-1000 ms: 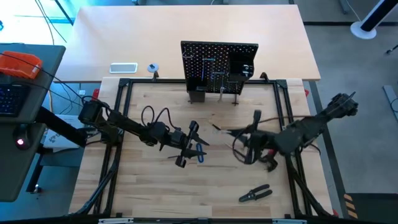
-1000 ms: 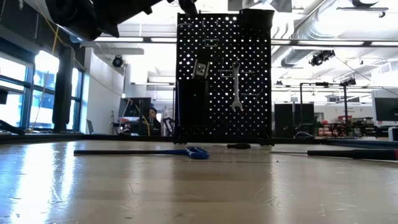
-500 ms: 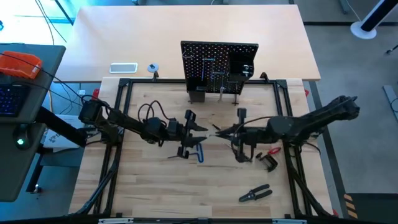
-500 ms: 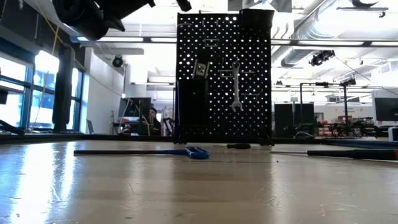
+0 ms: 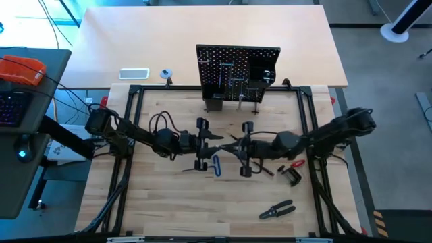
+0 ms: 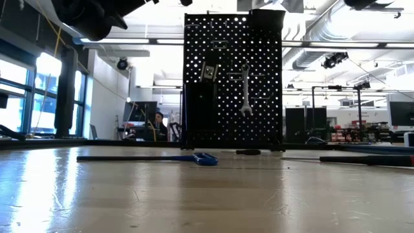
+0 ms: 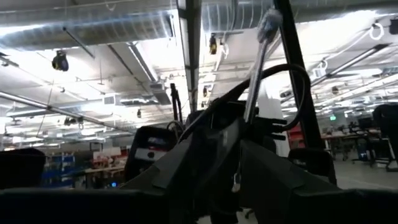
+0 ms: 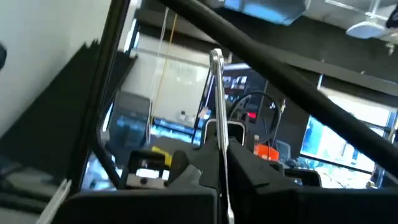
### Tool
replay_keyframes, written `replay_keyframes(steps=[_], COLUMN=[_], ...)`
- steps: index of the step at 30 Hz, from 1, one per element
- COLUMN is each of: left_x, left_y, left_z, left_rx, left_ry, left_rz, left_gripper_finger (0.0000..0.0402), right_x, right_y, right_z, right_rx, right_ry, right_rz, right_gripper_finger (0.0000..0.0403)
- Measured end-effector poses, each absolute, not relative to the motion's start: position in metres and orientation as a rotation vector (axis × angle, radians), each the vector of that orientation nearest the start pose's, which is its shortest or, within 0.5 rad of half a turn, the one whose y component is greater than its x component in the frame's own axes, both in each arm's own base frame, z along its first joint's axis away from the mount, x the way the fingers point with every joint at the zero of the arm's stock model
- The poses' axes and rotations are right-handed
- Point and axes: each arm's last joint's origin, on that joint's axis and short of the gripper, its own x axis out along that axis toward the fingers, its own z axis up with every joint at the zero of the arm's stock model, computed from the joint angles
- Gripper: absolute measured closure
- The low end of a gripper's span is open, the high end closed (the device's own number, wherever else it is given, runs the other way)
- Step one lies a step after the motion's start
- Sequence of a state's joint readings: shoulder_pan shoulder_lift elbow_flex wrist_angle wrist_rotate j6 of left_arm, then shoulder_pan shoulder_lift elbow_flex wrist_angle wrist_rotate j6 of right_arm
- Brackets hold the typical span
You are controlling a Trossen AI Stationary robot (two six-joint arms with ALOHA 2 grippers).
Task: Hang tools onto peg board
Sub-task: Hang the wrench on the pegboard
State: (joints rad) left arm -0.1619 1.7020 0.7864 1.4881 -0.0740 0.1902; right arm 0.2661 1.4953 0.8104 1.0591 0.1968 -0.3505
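High view puts the silver wrench (image 8: 219,99) in the middle of the frame, in the air above the table (image 5: 169,202), where the two arms meet nose to nose. The right tool (image 5: 235,144) is clamped narrow on its shaft, with the ring end standing up clear in the right wrist view. The left tool (image 5: 214,140) sits just left of it, with a thin silver bar running up its own wrist view. Whether it grips that bar I cannot tell.

The likely risk is a fumbled transfer. If one side lets go before the other has a firm pinch, the thin wrench probably slips and drops, perhaps onto the blue-handled bent key (image 5: 216,166) lying just below. With the arms this close, they could also knock together.

Farther off, the peg board (image 5: 237,71) stands at upper centre, well apart. The black-handled pliers (image 5: 277,211) lie at lower right.
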Motion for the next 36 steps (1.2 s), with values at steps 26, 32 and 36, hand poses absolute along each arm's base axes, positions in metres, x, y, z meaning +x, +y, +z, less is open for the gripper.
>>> replay_keyframes(steps=[26, 32, 36], left_x=[0.307, 0.307, 0.308], left_y=[-0.049, -0.047, -0.045], left_z=[0.262, 0.263, 0.262], left_rx=[0.131, 0.11, 0.1], left_ry=[-0.442, -0.453, -0.442], left_rz=[-0.07, -0.014, -0.018], left_gripper_finger=[0.0271, 0.0271, 0.0271], right_x=[0.299, 0.306, 0.306], right_y=[0.066, 0.064, 0.064], right_z=[0.278, 0.27, 0.27], right_rx=[-0.149, -0.119, -0.117], right_ry=[-0.302, -0.322, -0.339], right_rz=[-0.004, 0.04, 0.045], right_gripper_finger=[0.0402, 0.0402, 0.0402])
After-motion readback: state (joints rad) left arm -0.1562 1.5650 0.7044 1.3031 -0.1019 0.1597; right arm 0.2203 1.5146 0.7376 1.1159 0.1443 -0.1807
